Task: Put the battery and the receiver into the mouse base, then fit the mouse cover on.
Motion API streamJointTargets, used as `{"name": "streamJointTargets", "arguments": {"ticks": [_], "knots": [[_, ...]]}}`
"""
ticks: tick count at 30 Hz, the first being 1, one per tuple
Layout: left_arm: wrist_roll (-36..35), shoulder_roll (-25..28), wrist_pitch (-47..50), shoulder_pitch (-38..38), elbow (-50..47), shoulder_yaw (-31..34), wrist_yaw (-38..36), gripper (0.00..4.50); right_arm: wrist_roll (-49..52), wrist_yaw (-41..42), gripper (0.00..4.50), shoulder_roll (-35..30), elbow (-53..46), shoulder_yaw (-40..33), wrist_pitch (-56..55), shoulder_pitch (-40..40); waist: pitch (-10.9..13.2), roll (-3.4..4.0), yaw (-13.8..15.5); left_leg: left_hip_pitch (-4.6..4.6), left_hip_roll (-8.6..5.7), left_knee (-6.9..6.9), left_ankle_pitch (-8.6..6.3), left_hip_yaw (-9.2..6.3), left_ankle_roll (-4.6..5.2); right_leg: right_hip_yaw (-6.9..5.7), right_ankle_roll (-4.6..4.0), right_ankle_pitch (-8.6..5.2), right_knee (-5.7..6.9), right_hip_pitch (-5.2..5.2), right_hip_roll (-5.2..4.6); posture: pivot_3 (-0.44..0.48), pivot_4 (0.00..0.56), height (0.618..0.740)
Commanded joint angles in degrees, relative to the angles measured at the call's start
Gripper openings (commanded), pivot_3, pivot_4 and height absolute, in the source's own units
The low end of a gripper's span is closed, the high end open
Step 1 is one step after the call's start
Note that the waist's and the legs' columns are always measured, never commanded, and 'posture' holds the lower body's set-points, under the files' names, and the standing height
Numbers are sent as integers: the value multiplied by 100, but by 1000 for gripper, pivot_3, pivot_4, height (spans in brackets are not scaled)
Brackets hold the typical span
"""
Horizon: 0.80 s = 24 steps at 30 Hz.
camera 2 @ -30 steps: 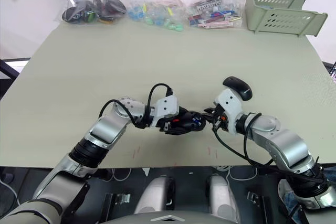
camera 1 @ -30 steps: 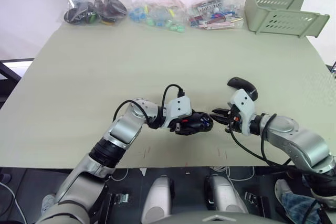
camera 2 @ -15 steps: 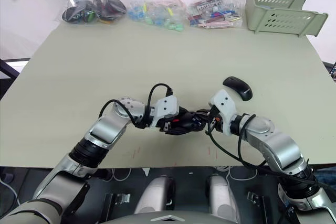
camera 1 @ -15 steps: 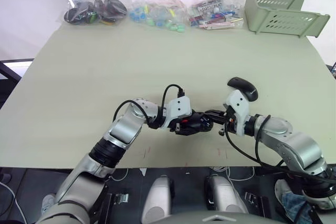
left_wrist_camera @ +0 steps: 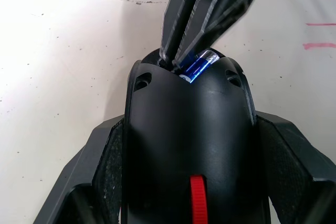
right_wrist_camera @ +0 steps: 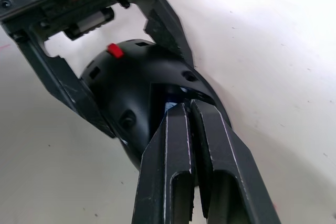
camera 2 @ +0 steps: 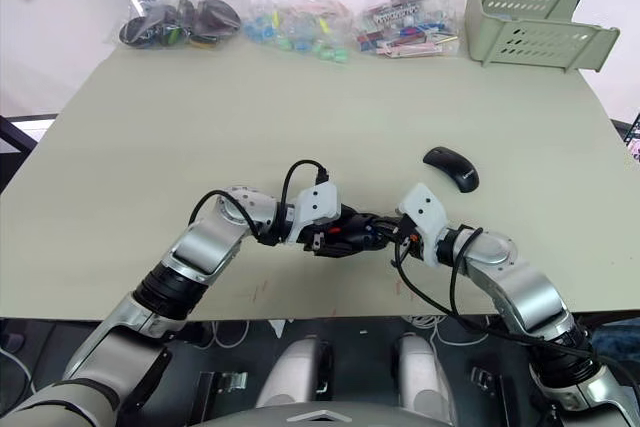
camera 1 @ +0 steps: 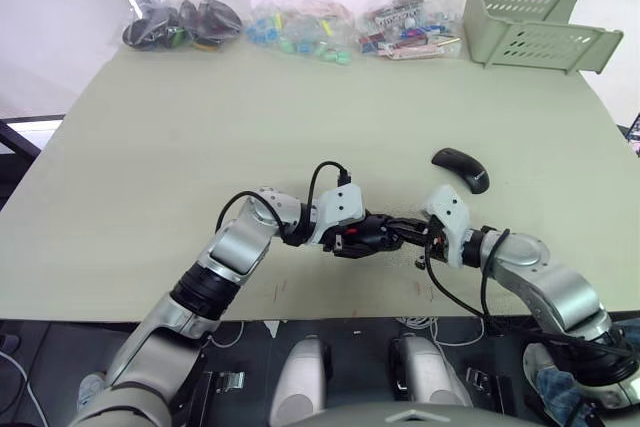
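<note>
The left end effector (left_wrist_camera: pixel 186 145) is clamped on the mouse base (left_wrist_camera: pixel 189 145), one black finger pressed against each long side of the oval body, holding it near the front edge of the desk (camera 1: pixel 300 127). In the left wrist view the base's dark upper side faces the camera with a small red patch near the lower end. The right end effector (right_wrist_camera: pixel 191 109) meets it from the opposite side, its two fingers drawn together almost touching, their tips pushed into the recessed opening at the base's far end. There the battery (left_wrist_camera: pixel 198 65) lies, a small blue cylinder with a silvery end, seated in the recess right against the right fingertips; whether the fingers actually pinch it cannot be told. From the head views, the two end effectors meet tip to tip in the middle of the desk's near half. The mouse cover (camera 1: pixel 461 168), a glossy black shell, lies by itself on the desk, beyond the right arm and apart from it. Along the far edge sit clear bags of small parts (camera 1: pixel 300 27), and at the far right corner a pale green basket (camera 1: pixel 530 7).
</note>
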Motion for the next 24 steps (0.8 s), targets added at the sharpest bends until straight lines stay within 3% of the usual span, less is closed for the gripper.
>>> {"name": "streamJointTargets", "arguments": {"ticks": [1, 5, 9, 12, 17, 18, 20, 24], "knots": [[172, 56, -26, -5, 74, -21, 41, 2926, -12, 15, 159, -52, 486, -67, 423, 299, 0, 0, 1, 9, 0, -1, 0, 2, 0, 2, 0, 0, 0, 7, 0, 0, 150, 740], [197, 36, -87, -27, 129, -6, 56, 2926, 310, 178, 159, 120, 11, -520, -123, 349, -2, -2, 13, 14, 0, -2, 0, 3, 0, 3, 0, 0, -1, 13, 0, 0, 150, 740], [198, 41, -119, -17, 132, 18, 60, 2926, 832, 652, 159, -150, -434, -1136, -215, 374, 1, 1, 12, 11, 0, -2, 0, 7, 0, 6, 0, 0, -2, 11, -1, 0, 150, 740], [200, 37, -153, -23, 148, 37, 70, 2926, 1054, 1292, 899, -714, -649, -1545, -369, 580, 3, 2, 20, 12, 0, -2, 0, 11, 0, 10, 1, 0, -1, 10, -1, 0, 150, 740], [-25, 0, -2, -51, 46, 192, 12, 2926, 1182, 2116, 3186, -1600, -890, -1891, -513, 942, 3, 3, 12, 14, 0, -8, 0, 6, 0, 6, 1, 0, -3, 11, 0, 0, 150, 740], [-109, -5, 39, -76, 19, 257, -17, 3949, 1203, 2223, 3692, -1719, -909, -2004, -568, 961, 5, 4, 15, 14, 0, -9, 0, 8, 0, 8, 4, -2, -2, 10, 0, 0, 150, 740], [-207, 36, 102, -97, -61, 357, -61, 4500, 1346, 2337, 4488, -1872, -909, -2269, -568, 1007, 7, 3, 12, 13, 0, -8, 0, 8, 0, 8, 19, -11, -2, 9, 0, 0, 150, 740], [-514, 241, 126, 47, -412, 773, -160, 4500, 1414, 2428, 4488, -2003, -858, -2710, -591, 1343, 7, 2, 37, 11, 0, -9, 0, 10, 0, 10, 18, -10, -5, 9, -1, 0, 150, 740]]}}
